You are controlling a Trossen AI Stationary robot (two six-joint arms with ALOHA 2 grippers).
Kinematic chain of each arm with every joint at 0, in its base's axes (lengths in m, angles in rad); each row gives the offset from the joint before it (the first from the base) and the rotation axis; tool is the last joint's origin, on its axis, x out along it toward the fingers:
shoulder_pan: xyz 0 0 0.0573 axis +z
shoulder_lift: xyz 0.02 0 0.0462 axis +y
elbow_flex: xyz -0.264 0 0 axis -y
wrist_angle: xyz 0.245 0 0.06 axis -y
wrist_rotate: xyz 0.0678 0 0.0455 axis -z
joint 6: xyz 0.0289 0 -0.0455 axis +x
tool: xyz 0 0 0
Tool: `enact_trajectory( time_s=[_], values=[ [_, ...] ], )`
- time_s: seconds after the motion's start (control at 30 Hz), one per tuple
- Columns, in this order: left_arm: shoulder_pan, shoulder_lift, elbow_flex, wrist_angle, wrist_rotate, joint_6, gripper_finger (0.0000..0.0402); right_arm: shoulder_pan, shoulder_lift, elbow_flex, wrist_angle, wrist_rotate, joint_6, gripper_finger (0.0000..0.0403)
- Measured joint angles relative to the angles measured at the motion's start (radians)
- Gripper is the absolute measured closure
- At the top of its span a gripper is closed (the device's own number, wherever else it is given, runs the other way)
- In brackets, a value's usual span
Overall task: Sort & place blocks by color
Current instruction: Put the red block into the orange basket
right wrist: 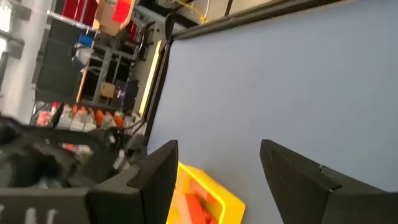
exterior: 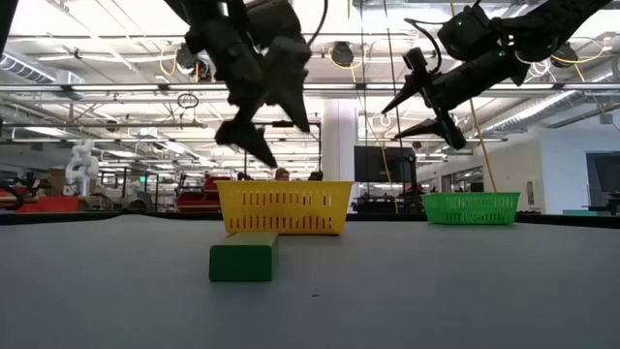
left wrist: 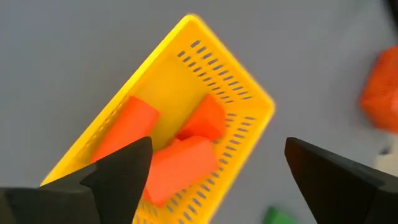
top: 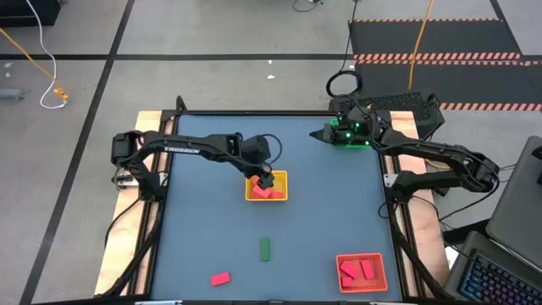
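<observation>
Orange-red blocks (left wrist: 180, 165) are seen lying in the yellow tray (top: 280, 180) near the middle of the table (top: 339, 203); three are counted there in the left wrist view, packed against one another. Directly above that tray the left gripper (top: 266, 179) is held with its fingers spread wide and nothing between them, so a release is judged to be just done.

Three more red blocks (top: 356, 269) are seen in the orange tray (top: 378, 284) by the table's near right corner. Outside the trays, one green bar (top: 265, 248) lies on the bare table toward the near edge, and one red block (top: 220, 278) lies close to the near edge, left of the bar. That makes eight blocks counted. The green tray (exterior: 472, 206) stands at the far right of the table; whether anything is inside cannot be told.

Above it the right gripper (exterior: 418, 101) is held in the air, fingers parted and empty.

Each block is judged to be stiff, light and smooth-faced, unlikely to deform or break. A hold across the two long flat sides of the green bar, at its middle, is judged the safest, since a pinch near an end could let it swivel.
</observation>
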Motion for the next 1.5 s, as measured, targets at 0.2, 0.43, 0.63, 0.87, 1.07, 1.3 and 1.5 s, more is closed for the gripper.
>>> enact_trajectory(
  time_s=[0.2, 0.43, 0.63, 0.87, 1.07, 1.3, 1.5],
  values=[
    [0.024, -0.100, 0.069, -0.008, 0.024, -0.101, 0.0081, 0.057, 0.000, 0.000, 0.001, -0.004, -0.054, 0.0181],
    [-0.041, -0.225, 0.173, -0.057, -0.159, -0.224, 0.0129, 0.128, 0.001, 0.000, 0.421, -0.103, 0.023, 0.0181],
    [-0.223, -0.248, 0.178, -0.032, -0.406, -0.407, 0.0156, 0.127, 0.000, 0.001, 0.660, -0.028, 0.047, 0.0181],
    [-0.423, -0.223, 0.177, 0.036, -0.588, -0.609, 0.0162, 0.138, 0.001, 0.000, 0.594, -0.262, 0.079, 0.0181],
    [-0.552, -0.205, 0.177, 0.008, -0.587, -0.697, 0.0169, 0.217, 0.000, 0.000, 0.594, -0.373, 0.067, 0.0181],
    [-0.668, -0.177, 0.177, -0.091, -0.431, -0.809, 0.0178, 0.350, 0.000, 0.000, 0.570, -0.397, 0.003, 0.0181],
    [-0.758, -0.126, 0.176, -0.117, -0.271, -0.926, 0.0186, 0.506, 0.000, 0.000, 0.491, -0.371, -0.110, 0.0181]
  ],
)
